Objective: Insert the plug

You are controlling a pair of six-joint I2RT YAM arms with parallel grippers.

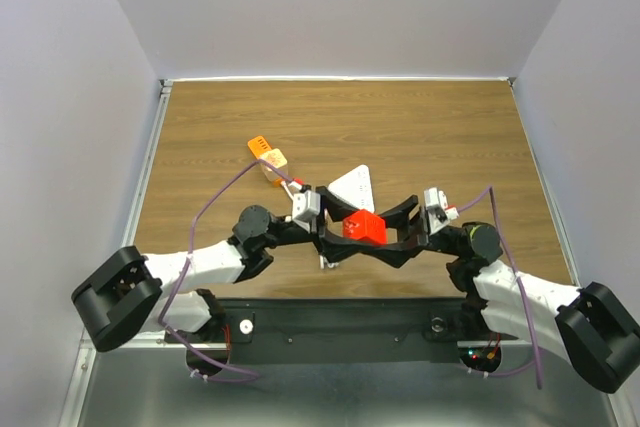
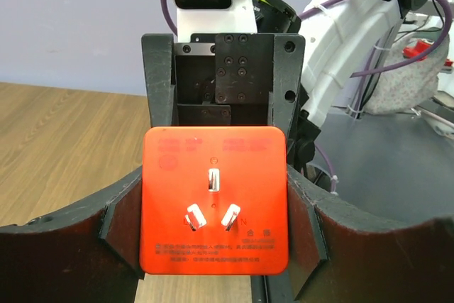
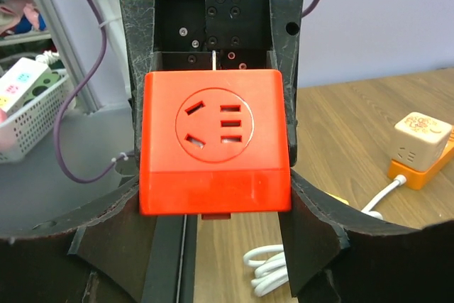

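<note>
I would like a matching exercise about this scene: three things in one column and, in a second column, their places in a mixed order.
Things:
1 red cube
2 cream cube
3 white cable coil

Places:
A on the orange base
B lying on the table
C between left tool and right tool

Pairs: 1-C, 2-A, 3-B
</note>
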